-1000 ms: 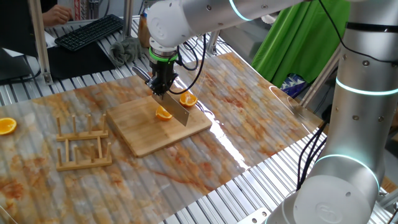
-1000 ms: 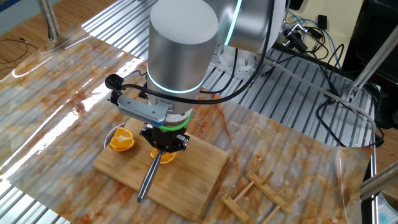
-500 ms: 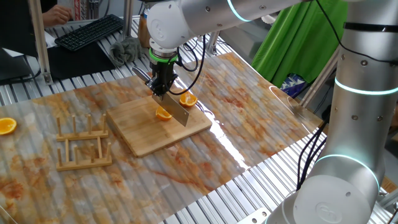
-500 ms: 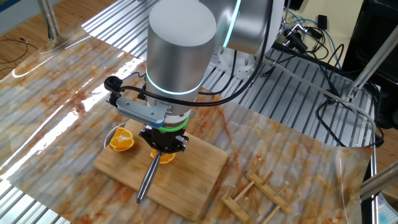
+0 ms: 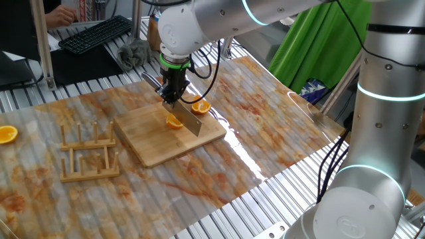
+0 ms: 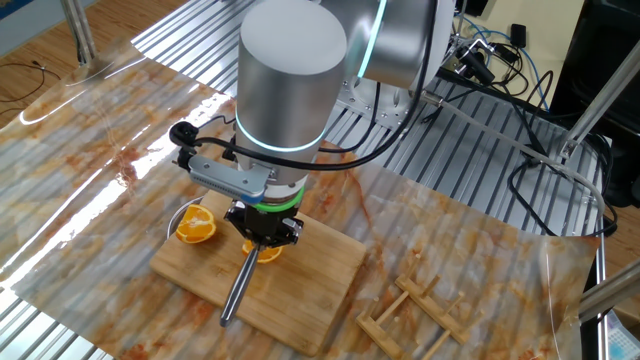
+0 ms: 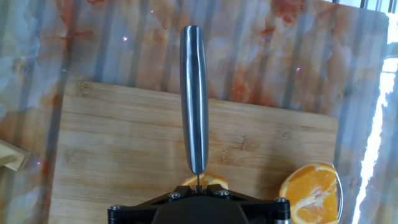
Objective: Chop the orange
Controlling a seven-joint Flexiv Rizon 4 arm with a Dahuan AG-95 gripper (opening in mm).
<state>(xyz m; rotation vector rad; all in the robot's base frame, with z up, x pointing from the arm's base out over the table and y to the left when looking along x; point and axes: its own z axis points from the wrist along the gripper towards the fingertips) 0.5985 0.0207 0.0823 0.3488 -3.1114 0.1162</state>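
The orange (image 5: pixel 174 121) is a small piece with bright flesh, lying near the middle of the wooden board (image 5: pixel 159 143). My gripper (image 5: pixel 174 97) hangs right above it, shut on a steel knife (image 5: pixel 191 122). The blade hangs just above the orange, across it. In the other fixed view the orange (image 6: pixel 268 252) peeks out under the gripper (image 6: pixel 262 234) and the knife's handle (image 6: pixel 237 287) slants toward the board's near edge. From the hand view the knife (image 7: pixel 193 93) runs up the frame, with the orange (image 7: pixel 208 182) at its base.
A rounder orange half (image 5: pixel 200 106) lies on the board's far right corner, also seen as the orange half (image 7: pixel 311 194) in the hand view. Another half (image 5: pixel 8 134) lies at the far left. A wooden rack (image 5: pixel 89 156) stands left of the board.
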